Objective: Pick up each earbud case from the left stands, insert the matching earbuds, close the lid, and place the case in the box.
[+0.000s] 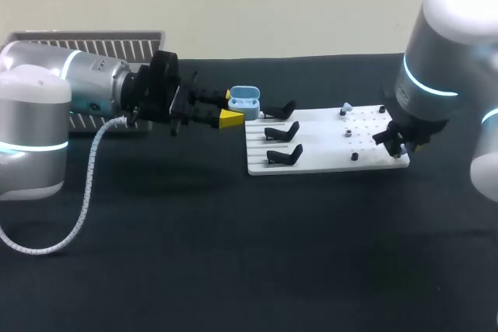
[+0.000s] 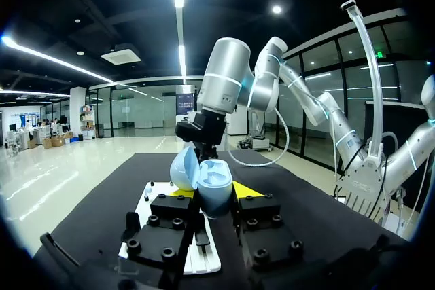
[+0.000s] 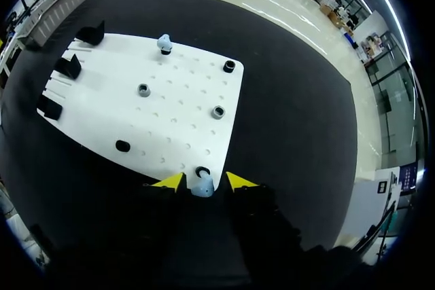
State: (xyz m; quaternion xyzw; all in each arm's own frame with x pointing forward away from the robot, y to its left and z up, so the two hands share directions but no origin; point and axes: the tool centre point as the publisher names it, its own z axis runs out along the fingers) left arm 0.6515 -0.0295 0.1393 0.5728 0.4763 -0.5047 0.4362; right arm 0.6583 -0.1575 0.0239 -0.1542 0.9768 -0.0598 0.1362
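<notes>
Black table (image 1: 194, 270) beneath everything. At its left rear, a slatted white box (image 1: 85, 40). Right of middle, a white board (image 1: 319, 157) with three black stands (image 1: 282, 131) along its left end. Left gripper (image 1: 230, 106) level above the table at the board's left edge, fingers clenched from both sides on the light blue earbud case (image 2: 216, 191), lid open, just beside the rearmost stand. Right gripper (image 3: 204, 181) at the board's near right corner, fingers released, straddling a blue earbud (image 3: 202, 187) next to a black peg (image 3: 202, 171). Second earbud (image 3: 164, 42) on a peg at the far edge.
</notes>
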